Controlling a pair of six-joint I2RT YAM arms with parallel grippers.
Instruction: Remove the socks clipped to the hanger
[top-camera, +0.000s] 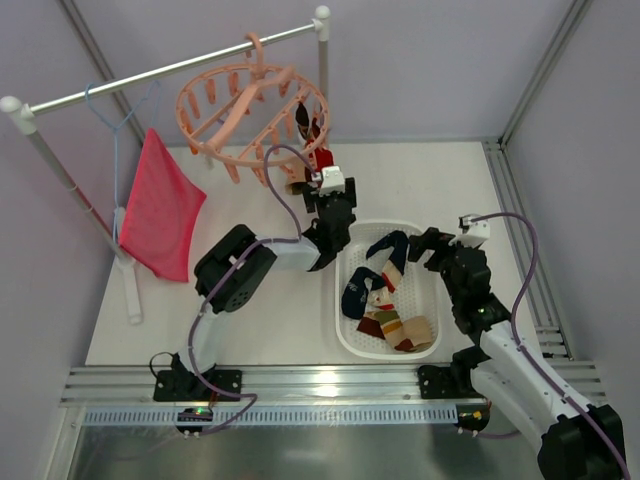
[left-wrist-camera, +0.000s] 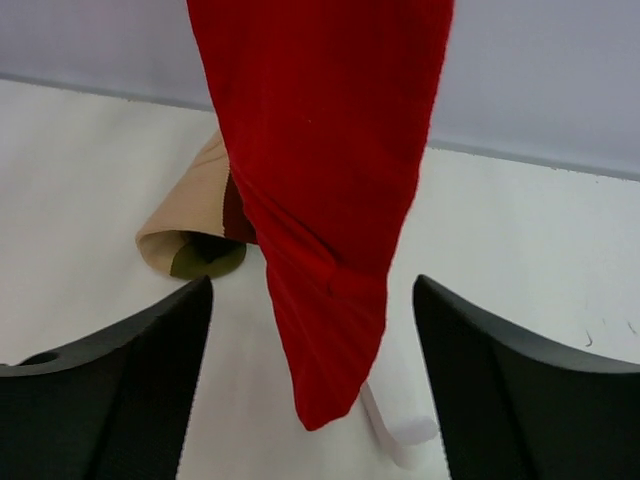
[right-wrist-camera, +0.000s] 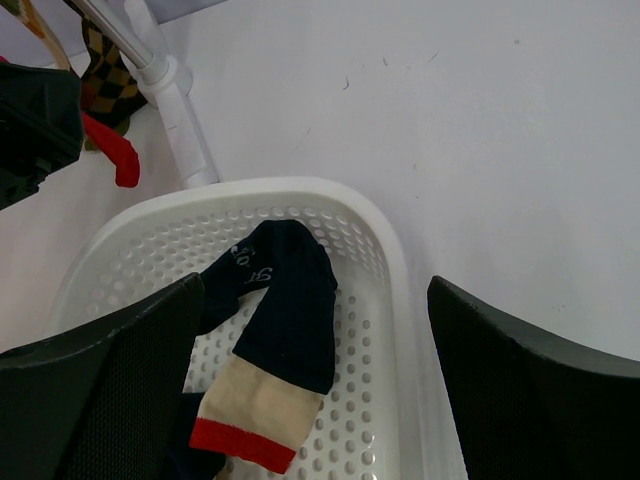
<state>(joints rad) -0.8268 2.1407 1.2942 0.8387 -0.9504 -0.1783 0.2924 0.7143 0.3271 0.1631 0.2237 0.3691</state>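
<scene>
The salmon-pink ring hanger (top-camera: 250, 105) hangs from the white rail. A plain red sock (left-wrist-camera: 320, 190) hangs clipped at its right side, above the table (top-camera: 322, 155). My left gripper (left-wrist-camera: 312, 385) is open, one finger on each side of the sock's lower tip, not touching it. A tan sock (left-wrist-camera: 185, 240) hangs behind it. A diamond-patterned sock (right-wrist-camera: 105, 60) shows by the rack post. My right gripper (right-wrist-camera: 315, 380) is open and empty over the white basket (right-wrist-camera: 395, 290), above a navy sock (right-wrist-camera: 290, 300) lying in it. In the top view the right gripper (top-camera: 428, 247) is at the basket's far right corner.
The basket (top-camera: 338, 310) holds several socks, navy (top-camera: 385, 250) and brown-tan striped (top-camera: 400, 325). A pink-red cloth (top-camera: 158, 205) hangs on a light-blue wire hanger (top-camera: 115, 115) at the left of the rail (top-camera: 170, 70). The white rack post (right-wrist-camera: 170, 95) stands by the basket.
</scene>
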